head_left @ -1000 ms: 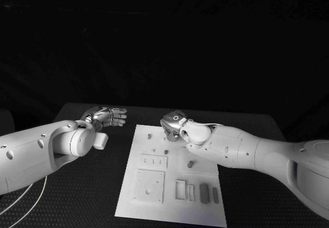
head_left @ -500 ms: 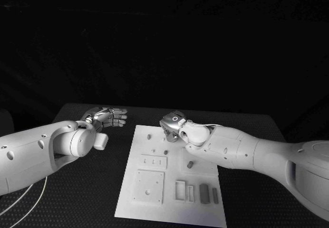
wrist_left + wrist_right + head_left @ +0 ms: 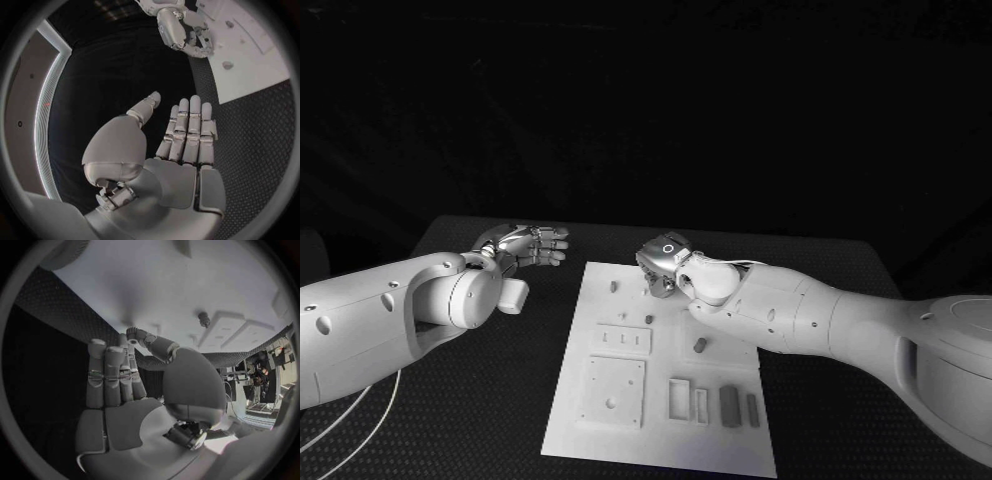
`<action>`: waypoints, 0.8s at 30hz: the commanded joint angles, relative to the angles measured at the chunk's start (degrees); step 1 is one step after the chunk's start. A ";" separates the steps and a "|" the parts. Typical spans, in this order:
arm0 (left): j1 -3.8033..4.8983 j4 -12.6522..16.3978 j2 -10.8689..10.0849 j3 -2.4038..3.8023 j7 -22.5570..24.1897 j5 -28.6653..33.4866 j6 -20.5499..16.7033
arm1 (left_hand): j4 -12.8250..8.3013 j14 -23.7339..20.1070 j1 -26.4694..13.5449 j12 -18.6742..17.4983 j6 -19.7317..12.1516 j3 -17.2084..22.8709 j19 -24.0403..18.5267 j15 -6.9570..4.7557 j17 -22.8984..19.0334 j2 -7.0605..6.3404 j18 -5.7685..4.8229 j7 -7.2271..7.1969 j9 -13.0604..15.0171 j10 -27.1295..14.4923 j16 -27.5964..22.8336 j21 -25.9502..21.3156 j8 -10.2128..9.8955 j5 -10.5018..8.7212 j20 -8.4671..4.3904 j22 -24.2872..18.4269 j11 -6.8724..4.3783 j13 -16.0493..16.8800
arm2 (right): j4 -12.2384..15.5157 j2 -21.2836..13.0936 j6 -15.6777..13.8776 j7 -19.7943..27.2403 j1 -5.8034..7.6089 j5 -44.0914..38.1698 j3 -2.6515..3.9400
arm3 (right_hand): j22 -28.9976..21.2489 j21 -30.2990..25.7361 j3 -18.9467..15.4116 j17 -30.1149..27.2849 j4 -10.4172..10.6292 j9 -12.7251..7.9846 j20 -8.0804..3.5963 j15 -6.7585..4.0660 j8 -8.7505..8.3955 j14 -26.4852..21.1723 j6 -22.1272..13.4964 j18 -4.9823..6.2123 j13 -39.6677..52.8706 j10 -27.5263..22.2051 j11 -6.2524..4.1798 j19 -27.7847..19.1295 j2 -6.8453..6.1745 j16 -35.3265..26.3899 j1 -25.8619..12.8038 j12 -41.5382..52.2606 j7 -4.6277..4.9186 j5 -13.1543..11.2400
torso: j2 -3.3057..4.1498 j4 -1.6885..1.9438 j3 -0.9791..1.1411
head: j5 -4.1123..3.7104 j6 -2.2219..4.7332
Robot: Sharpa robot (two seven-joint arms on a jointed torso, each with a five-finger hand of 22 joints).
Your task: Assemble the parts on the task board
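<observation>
Pegs (image 3: 700, 346) and flat bars (image 3: 730, 407), small matte grey pieces, sit mid-board and at its near end, long axes toward twelve o'clock, on the smooth white task board (image 3: 635, 440). Right robot hand (image 3: 664, 268) hovers with a small dark piece at the far edge, fingers curled, nearer (my judgement) than the left robot hand (image 3: 528, 244), empty, fingers extended, over the dimpled black bench (image 3: 473, 420) at ten o'clock.

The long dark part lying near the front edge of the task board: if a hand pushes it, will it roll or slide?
The long dark part looks flat-sided and lies flat on the task board, so it would probably slide, not roll. It seems rigid and light, so it might skid easily.
</observation>
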 commanded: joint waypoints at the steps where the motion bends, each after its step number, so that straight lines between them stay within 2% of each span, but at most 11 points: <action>1: 0.07 0.06 0.16 0.07 0.22 -0.14 0.89 | -0.27 -0.04 -0.65 -0.22 -0.22 -0.13 -0.23 0.35 0.08 0.14 0.90 0.14 0.06 -0.34 -0.35 0.38 -0.19 -0.23 0.08 1.27 -0.10 0.08 | -0.45 0.14 0.79 0.23 -0.03 0.84 -0.04 | 0.81 -0.32 -0.15 -0.11 0.04 -0.13 -0.01 0.34 -0.36 -0.14 -0.64 3.07 -0.14 -0.61 0.07 -0.30 -0.49 -0.23 0.35 -0.31 0.01 0.15 | -0.03 -0.05 -0.01 | -0.14 -0.02; 7: 0.07 0.03 0.23 0.07 0.18 -0.14 0.85 | -0.28 -0.04 -0.67 -0.25 -0.25 -0.12 -0.24 0.36 0.10 0.14 0.90 0.16 0.07 -0.35 -0.37 0.39 -0.22 -0.23 0.08 1.28 -0.10 0.08 | -0.52 0.20 0.81 0.57 -0.03 1.79 -0.06 | 0.64 -0.65 -0.37 -0.93 0.20 -0.47 0.08 0.95 -1.26 -0.43 -2.27 3.07 -0.49 -2.47 0.72 -0.59 -1.46 -1.13 0.50 -0.63 0.72 0.14 | 0.02 -0.06 0.01 | -0.06 -0.02; 12: 0.07 -0.04 0.22 0.07 0.23 -0.14 0.53 | -0.33 -0.04 -0.66 -0.34 -0.37 -0.09 -0.27 0.35 0.14 0.08 0.91 0.19 0.06 -0.44 -0.40 0.41 -0.32 -0.22 0.08 1.29 -0.06 0.08 | -0.27 0.12 0.23 0.68 -0.03 2.80 -0.07 | 0.60 -0.80 -1.49 -1.47 -0.10 -1.10 0.13 2.45 -2.88 0.02 -5.57 3.07 -1.83 -7.51 2.23 -0.68 -2.69 -1.19 0.68 -0.77 1.12 0.13 | -0.03 -0.04 0.01 | -0.09 -0.12; 14: 0.07 -0.08 0.21 0.07 0.21 -0.14 0.54 | -0.37 -0.03 -0.64 -0.40 -0.46 -0.06 -0.27 0.35 0.17 0.06 0.92 0.20 0.06 -0.50 -0.41 0.44 -0.39 -0.21 0.08 1.29 -0.05 0.07 | -0.29 0.06 0.09 0.69 -0.03 3.05 -0.07 | 0.61 -0.84 -2.03 -1.63 -0.42 -1.23 0.19 2.72 -3.29 0.07 -6.58 3.07 -2.37 -9.22 2.50 -0.72 -2.93 -1.18 0.73 -0.72 1.15 0.13 | -0.02 -0.05 0.02 | -0.06 -0.12; 18: 0.07 -0.07 0.21 0.07 0.52 -0.14 0.09 | -0.37 -0.02 -0.68 -0.45 -0.55 -0.06 -0.28 0.36 0.20 0.03 0.92 0.22 0.06 -0.56 -0.43 0.45 -0.46 -0.22 0.08 1.29 -0.03 0.06 | -0.23 -0.06 -0.34 0.74 -0.03 3.56 -0.07 | 0.62 -0.92 -2.90 -1.83 -0.83 -1.25 0.27 2.94 -3.49 0.04 -7.35 3.07 -3.02 -11.00 2.72 -0.84 -3.10 -1.15 0.49 -0.67 1.12 0.14 | -0.03 -0.08 0.00 | -0.12 -0.12; 24: 0.07 -0.19 0.18 0.07 0.37 -0.14 0.30 | -0.44 0.01 -0.75 -0.55 -1.21 0.00 -0.31 0.39 0.32 -0.12 0.95 0.07 -0.01 -0.65 -0.52 0.53 -0.92 -0.19 0.11 1.29 -0.03 0.08 | 0.04 -0.26 -0.32 0.76 -0.03 3.81 -0.07 | 0.64 -0.89 -3.19 -1.89 -0.89 -1.18 0.28 2.99 -3.40 0.10 -7.38 3.07 -3.14 -11.12 2.77 -0.78 -3.10 -1.07 0.37 -0.49 1.20 0.14 | -0.01 -0.08 0.02 | -0.16 -0.14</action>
